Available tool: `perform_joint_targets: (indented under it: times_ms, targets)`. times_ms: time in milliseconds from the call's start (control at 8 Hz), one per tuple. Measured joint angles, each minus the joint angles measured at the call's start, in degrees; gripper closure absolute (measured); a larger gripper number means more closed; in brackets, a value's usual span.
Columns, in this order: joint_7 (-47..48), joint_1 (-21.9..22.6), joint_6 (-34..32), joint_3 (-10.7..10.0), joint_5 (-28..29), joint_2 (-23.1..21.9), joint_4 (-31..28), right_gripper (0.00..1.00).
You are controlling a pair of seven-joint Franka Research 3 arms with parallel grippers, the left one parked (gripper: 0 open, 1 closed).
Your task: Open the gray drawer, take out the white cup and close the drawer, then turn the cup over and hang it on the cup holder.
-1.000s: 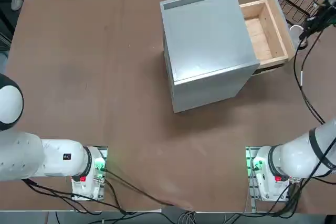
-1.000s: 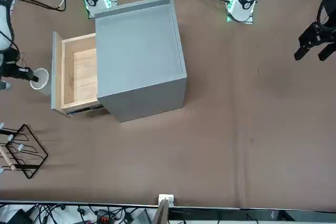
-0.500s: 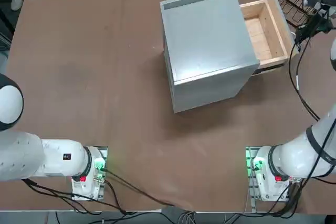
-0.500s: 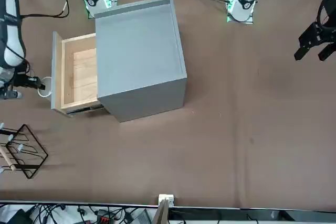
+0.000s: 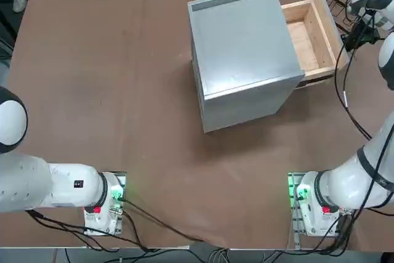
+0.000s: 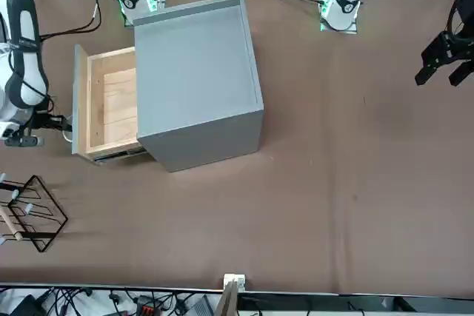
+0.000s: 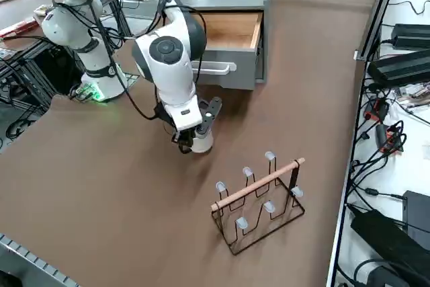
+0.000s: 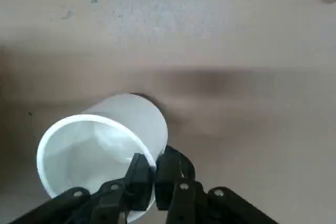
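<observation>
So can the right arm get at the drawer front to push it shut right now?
Probably not yet: the right gripper is shut on the white cup's rim, beside the open gray drawer. It would need to release first.

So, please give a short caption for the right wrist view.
Right pincer shut on the rim of the white cup, just above the brown table.

White arm (image 7: 171, 52), black cables (image 7: 127, 92)

matt metal gray drawer (image 7: 232, 68), bare wood tray (image 5: 311, 35).
</observation>
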Motion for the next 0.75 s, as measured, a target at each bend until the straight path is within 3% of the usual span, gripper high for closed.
perform_joint_targets:
  times_ms: [125,625,750]
  targets:
    - [0.0,0.0,0.12,0.08,0.06,0.31,0.08,0.78]
    - [-0.16,0.09,-2.53,0.09,0.19,-0.48,3.47,0.05]
    - [-0.18,0.09,-6.54,0.04,0.2,-1.82,5.59,0.05]
